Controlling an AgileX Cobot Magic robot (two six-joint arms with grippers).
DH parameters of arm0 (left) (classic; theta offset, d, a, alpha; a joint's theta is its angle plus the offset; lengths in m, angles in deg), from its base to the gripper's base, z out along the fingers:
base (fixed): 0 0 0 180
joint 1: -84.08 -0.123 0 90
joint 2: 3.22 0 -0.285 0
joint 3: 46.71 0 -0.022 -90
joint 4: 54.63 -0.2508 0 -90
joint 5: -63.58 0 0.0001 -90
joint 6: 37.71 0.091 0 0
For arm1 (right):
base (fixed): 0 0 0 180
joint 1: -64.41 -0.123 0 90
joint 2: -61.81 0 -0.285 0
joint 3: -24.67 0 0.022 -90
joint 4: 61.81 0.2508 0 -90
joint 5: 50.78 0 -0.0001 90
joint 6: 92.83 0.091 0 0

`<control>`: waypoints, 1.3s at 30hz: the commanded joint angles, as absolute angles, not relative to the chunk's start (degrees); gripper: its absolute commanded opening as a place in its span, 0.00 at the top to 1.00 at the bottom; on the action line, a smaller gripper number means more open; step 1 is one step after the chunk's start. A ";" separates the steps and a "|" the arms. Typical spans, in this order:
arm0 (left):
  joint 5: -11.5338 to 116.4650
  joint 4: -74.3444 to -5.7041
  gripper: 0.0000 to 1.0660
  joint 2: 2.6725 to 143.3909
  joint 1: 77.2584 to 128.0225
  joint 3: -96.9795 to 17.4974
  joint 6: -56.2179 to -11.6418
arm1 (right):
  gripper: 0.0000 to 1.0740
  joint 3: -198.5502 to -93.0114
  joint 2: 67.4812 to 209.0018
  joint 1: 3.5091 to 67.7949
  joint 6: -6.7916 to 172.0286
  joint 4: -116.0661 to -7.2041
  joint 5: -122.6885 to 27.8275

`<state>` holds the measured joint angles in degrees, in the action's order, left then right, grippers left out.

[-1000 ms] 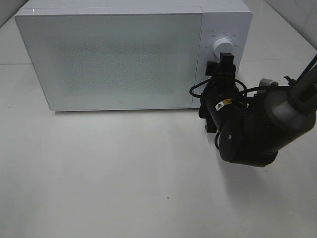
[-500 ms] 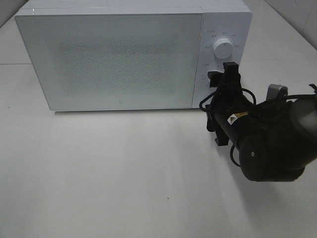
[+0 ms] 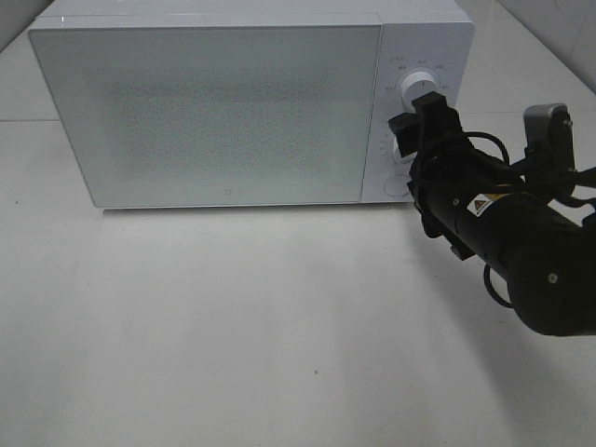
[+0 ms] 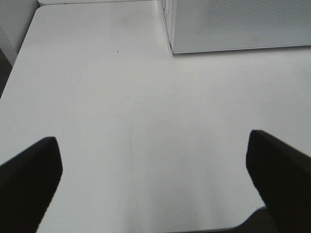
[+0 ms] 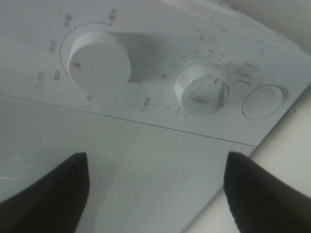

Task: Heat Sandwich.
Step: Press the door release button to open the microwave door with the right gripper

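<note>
The right end effector [image 3: 416,117], fingers apart and empty, was at the microwave's [image 3: 410,37] lower knob [image 5: 201,90]. The left end effector [image 4: 151,140], fingers apart, hung over the surface [image 4: 136,97] before the microwave. The door [image 3: 205,112] was shut, and the sandwich's place could not be told.

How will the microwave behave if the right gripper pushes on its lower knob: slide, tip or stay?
The microwave is wide, boxy and sits flat on the table, so it probably stays put. The lower knob looks round and smooth, so a grip may slip.
</note>
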<state>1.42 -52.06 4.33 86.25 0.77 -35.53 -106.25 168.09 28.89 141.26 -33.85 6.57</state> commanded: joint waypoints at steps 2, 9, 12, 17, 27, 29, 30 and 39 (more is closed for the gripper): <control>2.16 -51.94 0.08 3.47 85.97 0.88 -35.71 | 0.29 -106.25 163.51 29.12 126.59 -34.82 -3.40; 2.16 -51.94 0.08 3.47 85.97 0.88 -35.71 | 0.29 -106.30 158.52 29.29 105.97 -33.22 -17.44; 2.16 -51.94 0.08 3.47 85.97 0.88 -35.71 | 0.29 -106.36 157.09 30.67 101.38 -32.87 -22.08; 2.16 -51.94 0.08 3.47 85.97 0.88 -35.71 | 0.29 -106.36 152.85 35.48 90.78 -33.16 -32.10; 2.16 -51.94 0.08 3.47 85.97 0.88 -35.71 | 0.29 -107.22 142.37 46.54 76.06 -37.00 -58.12; 2.16 -51.94 0.08 3.47 85.97 0.88 -35.71 | 0.29 -108.60 140.88 47.63 76.06 -40.26 -63.44; 2.16 -51.94 0.08 3.47 85.97 0.88 -35.71 | 0.29 -109.51 140.07 47.80 76.23 -42.04 -66.08; 2.16 -51.94 0.08 3.47 85.97 0.88 -35.71 | 0.29 -115.64 132.63 47.80 79.32 -51.44 -82.18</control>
<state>1.42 -52.06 4.33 86.25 0.77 -35.53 -115.24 133.26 47.51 78.75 -50.29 -80.52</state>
